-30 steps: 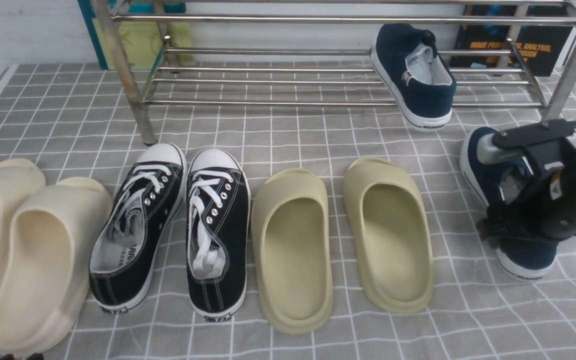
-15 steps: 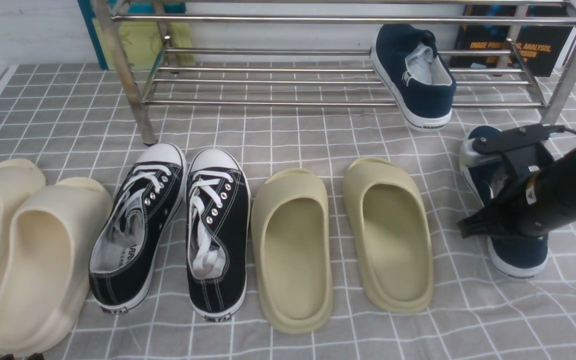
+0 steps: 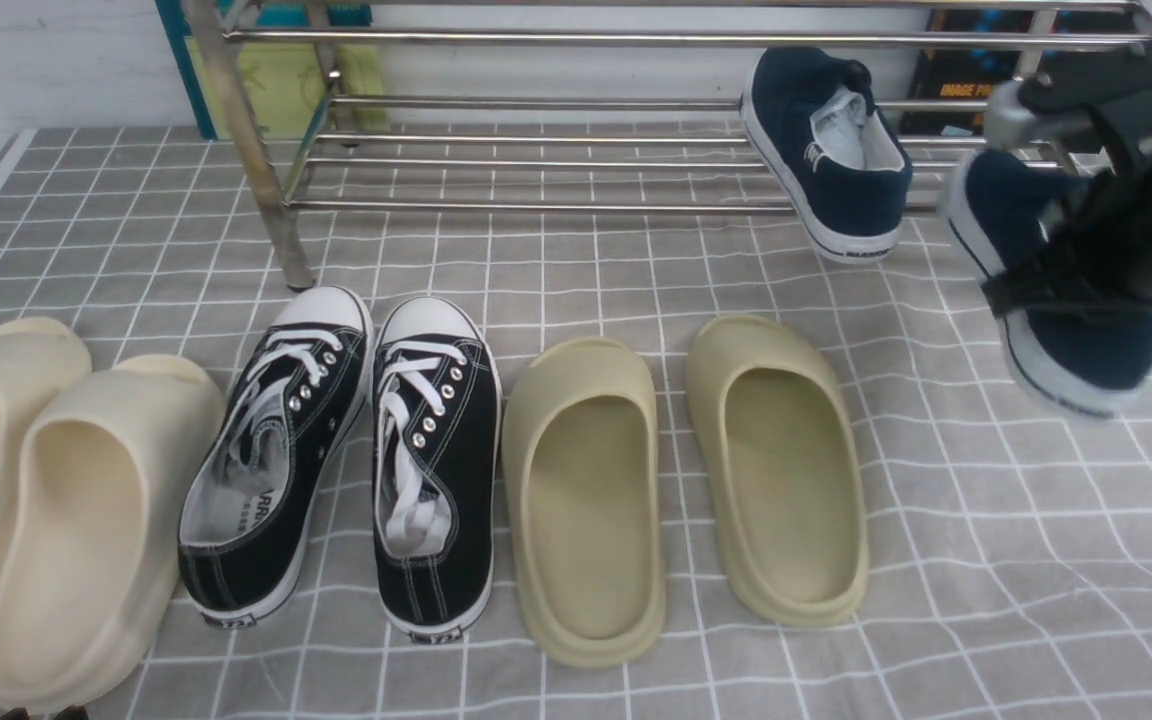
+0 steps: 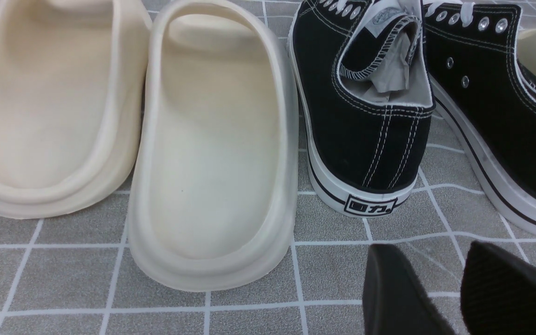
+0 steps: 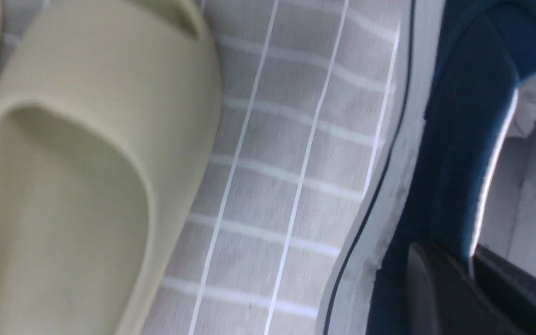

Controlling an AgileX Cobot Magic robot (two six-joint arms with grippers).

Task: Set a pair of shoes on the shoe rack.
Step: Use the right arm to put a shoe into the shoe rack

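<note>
Navy canvas hangs pinched in your right tool (image 5: 465, 274); carry the shoe (image 3: 1086, 345) level, clearing the shelved one (image 3: 861, 205).

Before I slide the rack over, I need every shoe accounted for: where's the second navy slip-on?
In the front view, the second navy slip-on hangs at the right, raised in the right gripper, beside its racked mate.

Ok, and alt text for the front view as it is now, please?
The right pincer holds a navy canvas slip-on sneaker in the air, near its mate on the lower shelf of a steel-tube shoe rack. Cream foam slides, black lace-up sneakers and olive foam slides line the grey checked cloth.
</note>
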